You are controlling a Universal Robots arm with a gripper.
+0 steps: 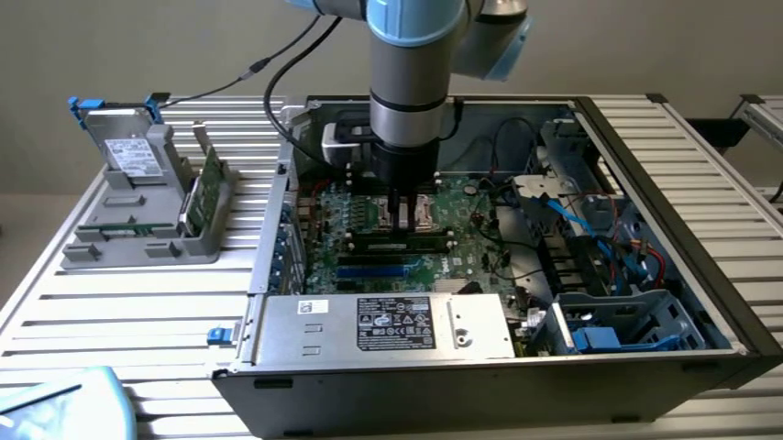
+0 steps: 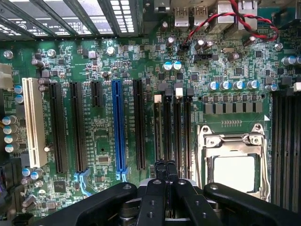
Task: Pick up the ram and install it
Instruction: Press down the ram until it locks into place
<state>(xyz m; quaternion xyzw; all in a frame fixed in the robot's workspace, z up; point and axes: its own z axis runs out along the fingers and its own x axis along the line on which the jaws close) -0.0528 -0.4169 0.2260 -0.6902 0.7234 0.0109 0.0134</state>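
While closed, gripper [image 2: 165, 172] hovers over motherboard [image 2: 103, 141] slots; ram [image 1: 402, 244] lies seated just beneath it.

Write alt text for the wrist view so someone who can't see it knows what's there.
A shut black gripper hovers over a green motherboard, its tips above black memory slots beside the metal processor socket. A blue expansion slot and a white slot run parallel nearby.

Reaching straight down into the open computer case [image 1: 685, 275], arm with gripper [image 1: 404, 213] closed just above the green motherboard [image 1: 471, 234], over a dark ram [image 1: 401, 245] stick lying in its slot. Outside, toward the exterior view's left: grey holder [image 1: 135, 240] carrying a silver drive box [image 1: 132, 158] (blue tabs) and an upright green card [image 1: 204, 183].
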